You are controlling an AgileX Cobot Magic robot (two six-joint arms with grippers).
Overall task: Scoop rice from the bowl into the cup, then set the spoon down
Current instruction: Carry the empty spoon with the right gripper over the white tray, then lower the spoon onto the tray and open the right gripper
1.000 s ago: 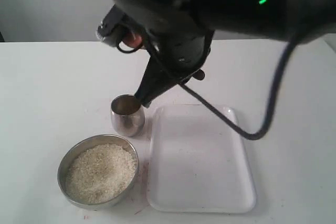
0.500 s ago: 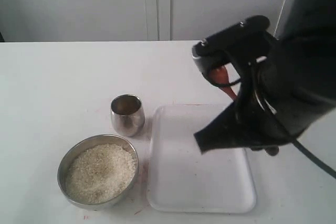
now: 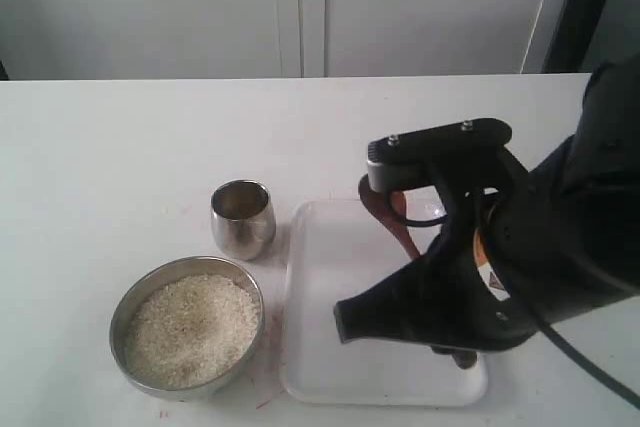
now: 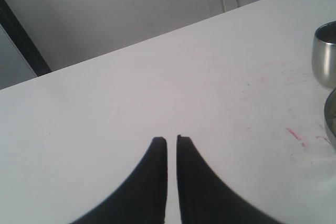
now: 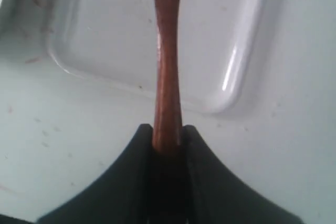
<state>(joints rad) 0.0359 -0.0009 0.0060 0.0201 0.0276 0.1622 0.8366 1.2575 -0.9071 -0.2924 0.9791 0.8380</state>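
The steel bowl (image 3: pixel 122 319) holds a heap of rice (image 3: pixel 190 329) at the front left. Just behind it stands the cup (image 3: pixel 243 221), which also shows in the left wrist view (image 4: pixel 325 53). My right gripper (image 3: pixel 446 341) (image 5: pixel 168 129) is shut on the handle of the wooden spoon (image 3: pixel 400 227) (image 5: pixel 167 66), near the handle's end. The spoon slants well above the white tray (image 3: pixel 350 347), with its scoop toward the tray's far edge. My left gripper (image 4: pixel 171 139) hangs over bare table left of the cup, jaws together and holding nothing.
The white tray (image 5: pixel 105 35) lies right of the bowl and cup. My bulky right arm (image 3: pixel 560 237) covers the tray's right side. Faint red marks (image 4: pixel 294 134) dot the table near the bowl's rim (image 4: pixel 331 121). White cabinet doors stand behind the table.
My right gripper carried the spoon away from above the cup, rightward and down, to well above the tray. Bowl, cup and tray stayed where they were.
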